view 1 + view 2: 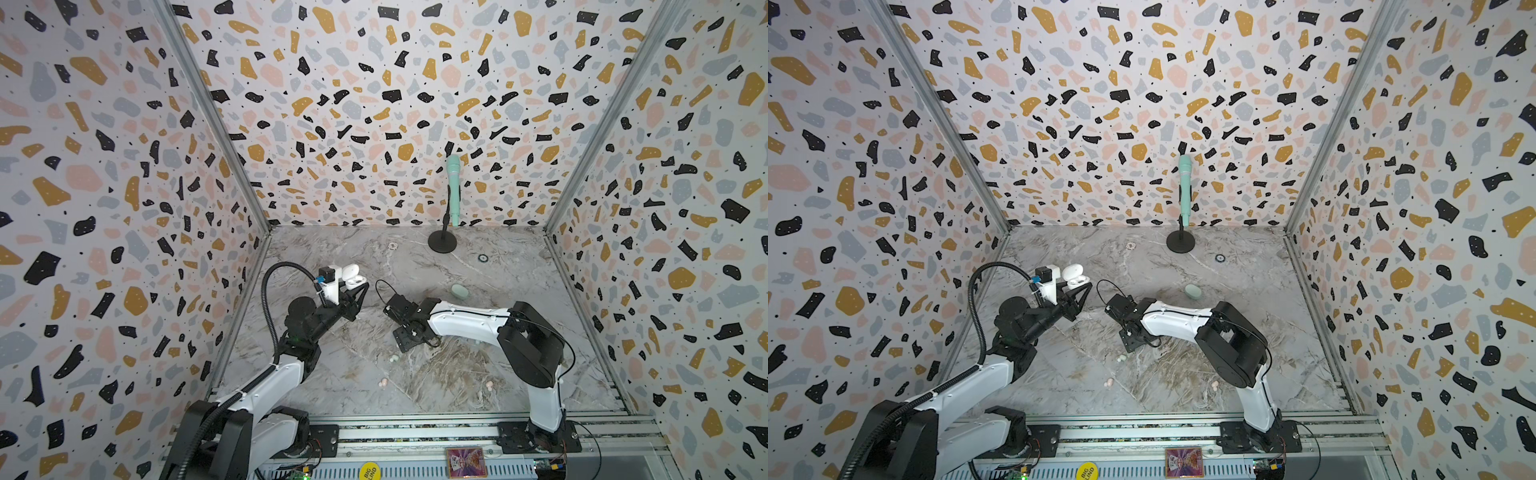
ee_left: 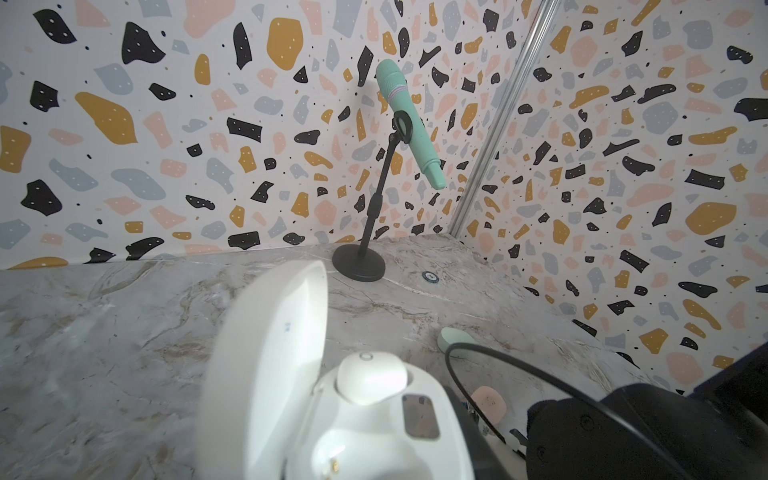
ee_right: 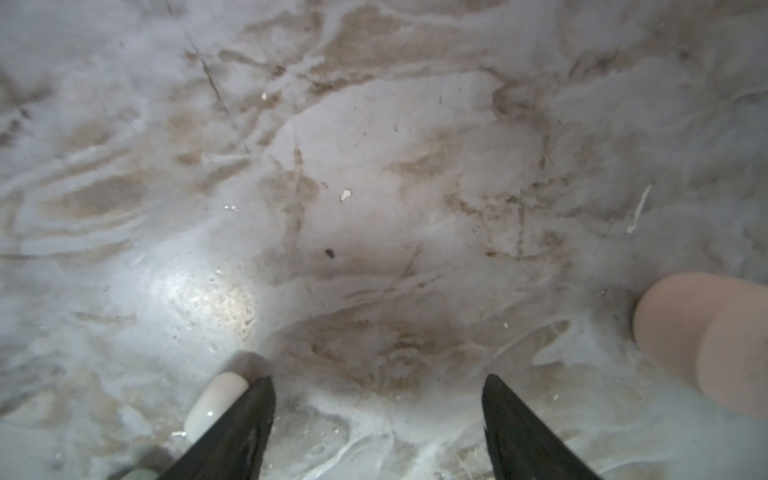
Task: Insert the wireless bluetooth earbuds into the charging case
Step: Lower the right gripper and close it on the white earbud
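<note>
The right end effector (image 3: 376,382) stood open and empty over the worktop (image 3: 374,166). A white earbud (image 3: 218,399) lay just outside one finger, its long axis roughly parallel to that finger. The left end effector (image 1: 357,289), farther off, clamped the open charging case (image 2: 365,432).

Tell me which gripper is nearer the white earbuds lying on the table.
Right. The right gripper, open, hovers just beside the earbuds; the left gripper is farther back and left, shut on the open white case.
</note>
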Robot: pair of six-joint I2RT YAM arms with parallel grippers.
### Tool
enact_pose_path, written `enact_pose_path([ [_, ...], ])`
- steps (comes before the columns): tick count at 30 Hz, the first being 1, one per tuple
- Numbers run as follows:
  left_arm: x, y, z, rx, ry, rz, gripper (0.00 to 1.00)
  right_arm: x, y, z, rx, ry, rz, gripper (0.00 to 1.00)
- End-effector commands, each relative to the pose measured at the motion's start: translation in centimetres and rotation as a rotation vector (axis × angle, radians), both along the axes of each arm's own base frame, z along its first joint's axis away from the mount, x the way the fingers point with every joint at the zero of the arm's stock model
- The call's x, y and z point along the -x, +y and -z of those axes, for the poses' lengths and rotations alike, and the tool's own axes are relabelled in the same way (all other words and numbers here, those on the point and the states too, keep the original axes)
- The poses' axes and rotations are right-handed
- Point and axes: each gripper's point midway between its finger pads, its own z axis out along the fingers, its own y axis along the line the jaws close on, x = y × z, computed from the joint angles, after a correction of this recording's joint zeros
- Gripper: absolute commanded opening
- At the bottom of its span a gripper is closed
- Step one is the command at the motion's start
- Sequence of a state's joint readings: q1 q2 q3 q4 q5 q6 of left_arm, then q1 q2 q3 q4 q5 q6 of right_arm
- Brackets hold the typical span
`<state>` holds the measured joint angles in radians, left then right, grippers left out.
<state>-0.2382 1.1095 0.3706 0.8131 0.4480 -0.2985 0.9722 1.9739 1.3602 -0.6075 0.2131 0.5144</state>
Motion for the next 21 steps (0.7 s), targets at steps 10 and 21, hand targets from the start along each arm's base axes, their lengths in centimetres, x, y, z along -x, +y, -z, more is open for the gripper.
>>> enact_pose_path([
  [10, 0.7, -1.1, -0.2, -0.028, -0.036, 0.019, 0.23, 1.0, 1.6, -5.2, -0.286, 0.132, 0.205, 0.67],
  [21, 1.0, -1.0, -0.3, -0.015, -0.05, 0.018, 0.23, 1.8, 4.4, -3.7, -0.319, 0.2, 0.251, 0.47],
])
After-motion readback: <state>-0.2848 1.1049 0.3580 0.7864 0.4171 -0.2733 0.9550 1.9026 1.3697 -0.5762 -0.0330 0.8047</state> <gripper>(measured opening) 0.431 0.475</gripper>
